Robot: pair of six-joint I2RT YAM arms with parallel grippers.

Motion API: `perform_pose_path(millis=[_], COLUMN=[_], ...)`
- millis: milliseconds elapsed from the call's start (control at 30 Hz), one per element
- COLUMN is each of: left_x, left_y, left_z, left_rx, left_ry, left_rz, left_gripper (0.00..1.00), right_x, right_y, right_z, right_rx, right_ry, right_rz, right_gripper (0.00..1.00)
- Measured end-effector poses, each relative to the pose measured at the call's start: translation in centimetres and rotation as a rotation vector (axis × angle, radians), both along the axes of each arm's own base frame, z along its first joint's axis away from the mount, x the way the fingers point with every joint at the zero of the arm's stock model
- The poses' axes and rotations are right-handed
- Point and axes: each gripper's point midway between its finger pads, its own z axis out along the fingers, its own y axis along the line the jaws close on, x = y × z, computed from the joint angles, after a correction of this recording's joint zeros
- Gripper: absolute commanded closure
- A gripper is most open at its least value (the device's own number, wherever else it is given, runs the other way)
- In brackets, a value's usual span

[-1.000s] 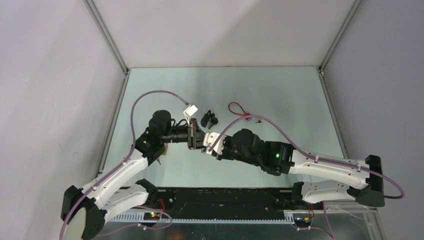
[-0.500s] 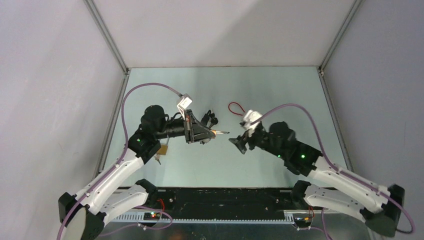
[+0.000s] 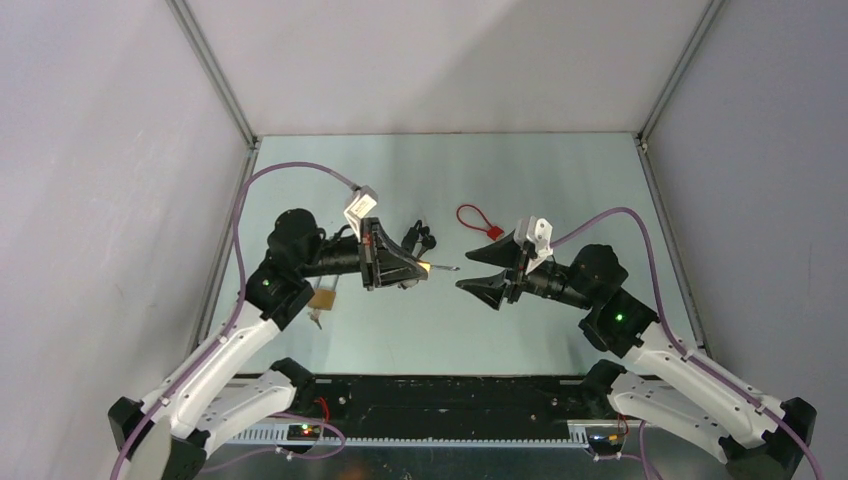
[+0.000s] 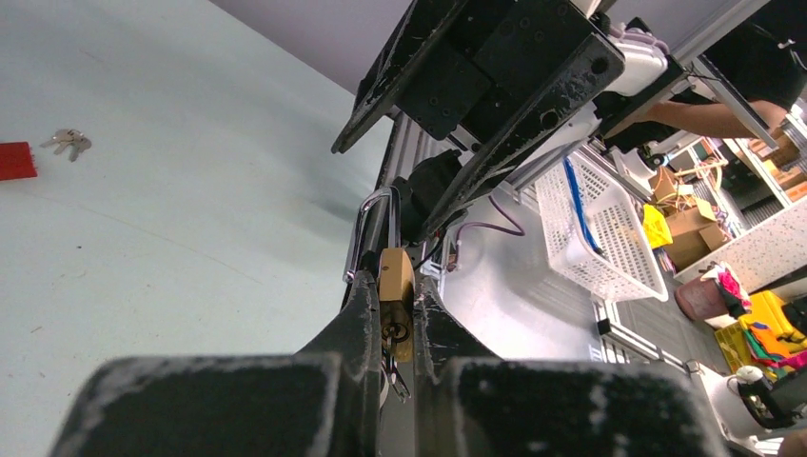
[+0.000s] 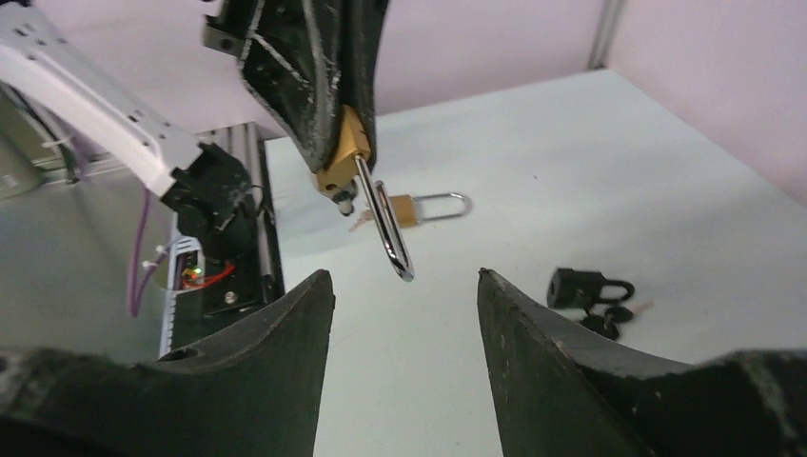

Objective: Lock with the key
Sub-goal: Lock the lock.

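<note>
Brass padlock (image 4: 396,286) sits clamped between the fingers of the left end effector (image 3: 408,267), held above the counter (image 3: 560,190) just left of centre in the top view. Its silver shackle (image 5: 390,233) points rightward across the frame. In the left wrist view one leg of the shackle seems to stand outside the body, beside a finger. A small dark piece (image 5: 341,203) hangs at the keyhole end; whether it is a key I cannot tell.

The right end effector (image 3: 468,271) faces the lock from just right of centre, spread wide and holding nothing. In its own wrist view the shackle tip shows in the gap between the two fingers (image 5: 276,362), touching neither.

On the counter, a second brass padlock (image 3: 322,298) lies left of the held one in the top view. A black padlock (image 5: 582,283) with keys (image 5: 607,317) lies just above the left end effector there. A red tag (image 3: 494,232) with a wire loop (image 3: 468,213) lies above the right one.
</note>
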Motion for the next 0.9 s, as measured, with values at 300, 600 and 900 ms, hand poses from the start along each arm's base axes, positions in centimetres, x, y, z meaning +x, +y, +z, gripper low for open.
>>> perform_pose_path(millis=[300,600,900], left_x=[-1.3,-2.0,-2.1], left_y=[0.3,0.5,0.6], left_z=[0.7,1.0,1.0], left_rx=[-0.015,-0.023,-0.023], left_ry=[-0.022,-0.045,-0.046], left_rz=[-0.045,-0.07,-0.07], left_gripper=[1.0,1.0,1.0], right_x=[-1.5,-1.7,-2.3], right_y=[1.4,2.7,2.9], right_z=[1.5,-0.1,-0.2], right_rx=[0.057,0.023,0.013], right_ry=[-0.04,-0.011,-0.018], right_rz=[0.129,0.203,0.246], right_gripper=[0.6,0.66,0.8])
